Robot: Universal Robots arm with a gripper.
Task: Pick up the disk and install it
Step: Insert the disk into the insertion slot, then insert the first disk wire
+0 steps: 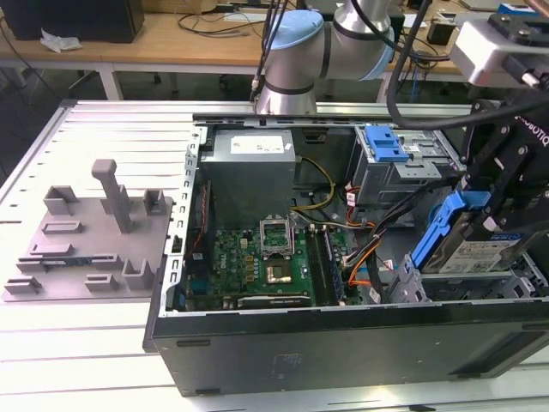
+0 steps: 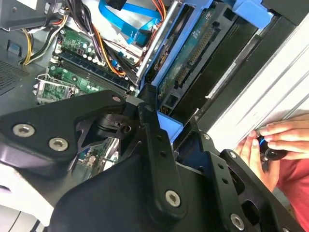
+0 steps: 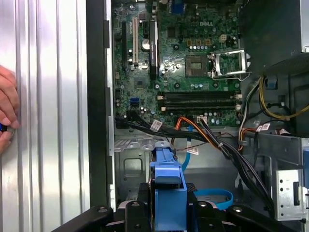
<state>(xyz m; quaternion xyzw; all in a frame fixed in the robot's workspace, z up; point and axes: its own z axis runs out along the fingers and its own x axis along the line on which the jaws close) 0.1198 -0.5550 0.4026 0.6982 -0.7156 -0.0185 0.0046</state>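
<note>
Hand (image 1: 485, 204) is clamped on the disk (image 1: 477, 254) by its blue carrier; in the first wrist view the blue frame sits squeezed in the grip, so hand & disk are one unit w/ nothing between. Disk hangs tilted, not flat: blue edge high toward the exterior view's left, silver labelled face sloping down toward the exterior view's right, over the front corner of the PC case (image 1: 343, 343). Right under it is the grey drive cage (image 1: 403, 281), with the disk's lower end already at its mouth. Key relation, imo, is the disk's long axis vs. that slot, and at present it's skewed. Just beside the cage, on the exterior view's left, an orange & black cable bundle (image 1: 364, 253) crowds the opening, prob. the main snag risk. Further in: mobo (image 1: 257, 262), then PSU box (image 1: 253, 154) & blue latch (image 1: 383, 144) at the back. Outside the case, a grey fixture plate (image 1: 86, 240) sits on the desk (image 1: 86, 360). A person's fingers (image 3: 7, 106) rest on the desk, well apart.
</note>
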